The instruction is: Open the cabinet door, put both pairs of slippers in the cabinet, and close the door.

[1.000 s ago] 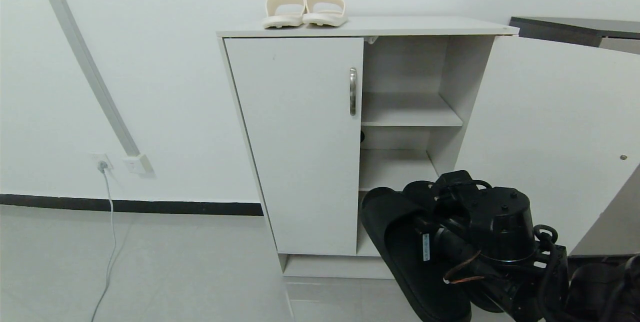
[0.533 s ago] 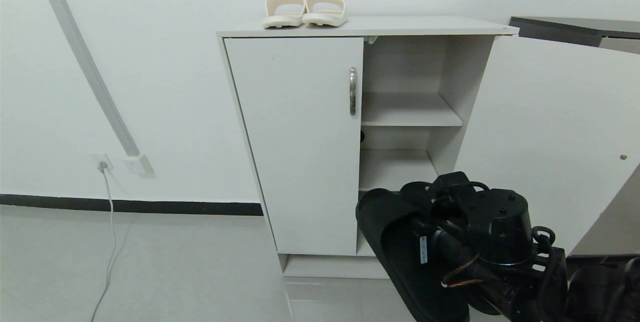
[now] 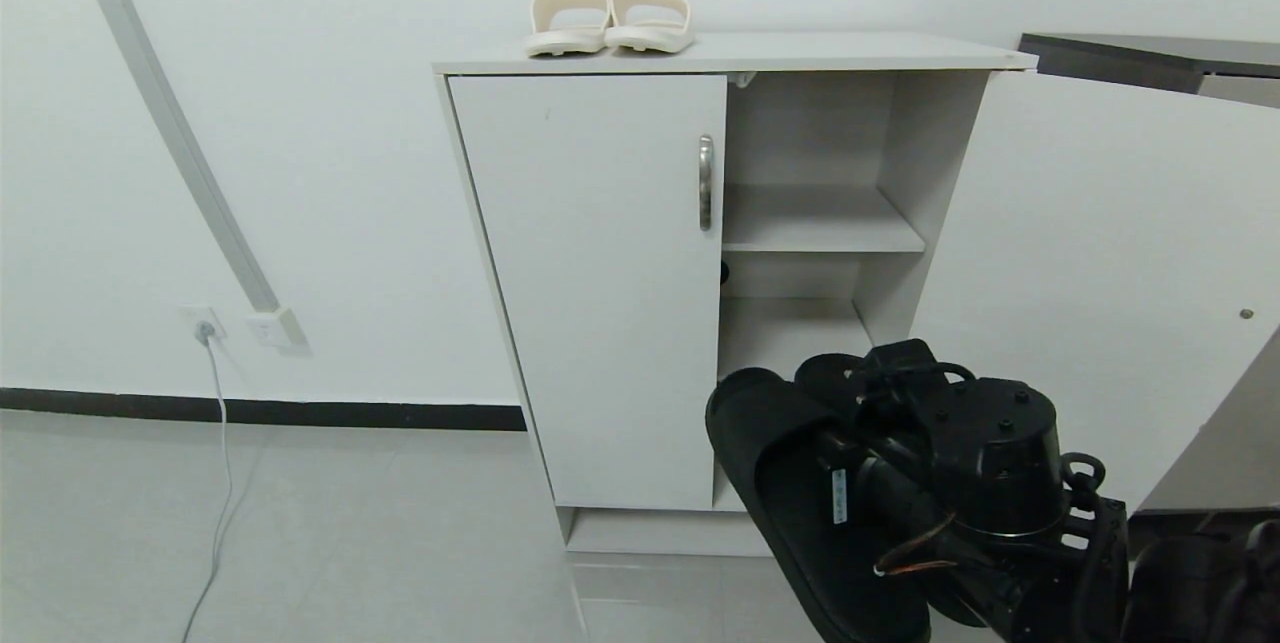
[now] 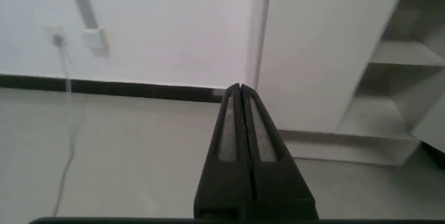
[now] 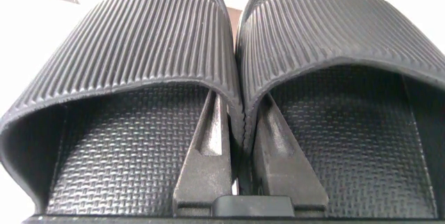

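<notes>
Black slippers [image 3: 790,463], 2 pinched in the right gripper [image 5: 240,133], face the open cabinet [image 3: 850,51] ahead, so sliding them in seems next

Bright, even indoor light. Soft shadow inside cabinet [image 3: 800,133]; faint reflection on floor [image 3: 620,593]. Wall [image 3: 300,123] evenly lit.

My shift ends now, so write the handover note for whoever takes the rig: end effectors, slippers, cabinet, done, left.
Left end effector: shut, empty.
Right end effector: shut on the black slippers, held before the lower shelves.
Beige slippers: on the cabinet top.
Done: right door open.
Left: shelve both pairs, close the door.
</notes>
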`<state>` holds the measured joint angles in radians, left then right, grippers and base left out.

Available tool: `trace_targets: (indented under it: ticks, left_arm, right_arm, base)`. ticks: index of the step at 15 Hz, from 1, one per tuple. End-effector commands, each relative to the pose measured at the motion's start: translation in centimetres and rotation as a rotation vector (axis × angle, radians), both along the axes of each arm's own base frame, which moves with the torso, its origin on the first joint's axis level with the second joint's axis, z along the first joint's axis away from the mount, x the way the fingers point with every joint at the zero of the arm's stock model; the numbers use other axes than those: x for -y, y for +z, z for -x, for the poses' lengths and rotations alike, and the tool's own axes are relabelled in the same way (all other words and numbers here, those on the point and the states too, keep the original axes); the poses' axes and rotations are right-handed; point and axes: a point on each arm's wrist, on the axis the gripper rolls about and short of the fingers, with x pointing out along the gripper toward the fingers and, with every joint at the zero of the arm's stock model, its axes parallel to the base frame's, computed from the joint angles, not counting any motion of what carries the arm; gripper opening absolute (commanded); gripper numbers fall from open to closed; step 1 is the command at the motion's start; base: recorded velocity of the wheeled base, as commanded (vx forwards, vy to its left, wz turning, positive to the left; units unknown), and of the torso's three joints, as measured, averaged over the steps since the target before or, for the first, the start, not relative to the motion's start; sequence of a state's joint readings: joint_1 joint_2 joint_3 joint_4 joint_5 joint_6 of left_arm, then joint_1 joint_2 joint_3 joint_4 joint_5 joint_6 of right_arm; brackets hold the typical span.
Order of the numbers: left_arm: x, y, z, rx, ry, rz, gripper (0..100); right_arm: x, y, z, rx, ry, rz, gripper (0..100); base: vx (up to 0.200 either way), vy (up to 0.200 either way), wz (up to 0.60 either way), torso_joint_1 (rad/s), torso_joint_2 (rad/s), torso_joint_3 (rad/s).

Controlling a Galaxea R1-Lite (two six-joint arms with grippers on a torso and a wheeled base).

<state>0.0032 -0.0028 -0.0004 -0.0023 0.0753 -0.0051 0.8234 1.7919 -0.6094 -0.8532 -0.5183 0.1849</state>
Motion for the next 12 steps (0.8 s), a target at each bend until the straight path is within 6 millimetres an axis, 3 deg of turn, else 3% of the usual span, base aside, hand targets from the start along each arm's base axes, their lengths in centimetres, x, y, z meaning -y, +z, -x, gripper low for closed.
trace_targets:
  ticks: [1,4,6,11,12]
  left_arm:
    - [0.1,0.0,0.0,-0.006,-0.063,-0.004,0]
    - [0.1,0.0,0.0,-0.005,-0.049,0.012,0]
    - [0.1,0.0,0.0,-0.005,-0.052,0.009,0]
    - [0.1,0.0,0.0,-0.005,-0.051,0.009,0]
    - [0.1,0.0,0.0,-0.005,-0.051,0.01,0]
  right_arm:
    - [-0.5,-0.1,-0.4,0.004,-0.002,0.002,0]
    - [-2.2,-0.2,-3.3,0.05,-0.148,0.0,0]
    - [-3.4,-1.2,-6.1,0.098,-0.37,0.014,0]
    - [-3.7,-1.5,-6.5,0.1,-0.395,-0.002,0]
    - [-3.7,-1.5,-6.5,0.1,-0.395,-0.002,0]
  base:
    - [0.0,0.0,0.0,0.0,0.0,0.0]
    - [0.0,0.0,0.0,0.0,0.0,0.0]
    - [0.0,0.0,0.0,0.0,0.0,0.0]
    - [0.0,0.0,0.0,0.0,0.0,0.0]
    - [0.0,-0.2,0.0,0.002,0.0,0.002]
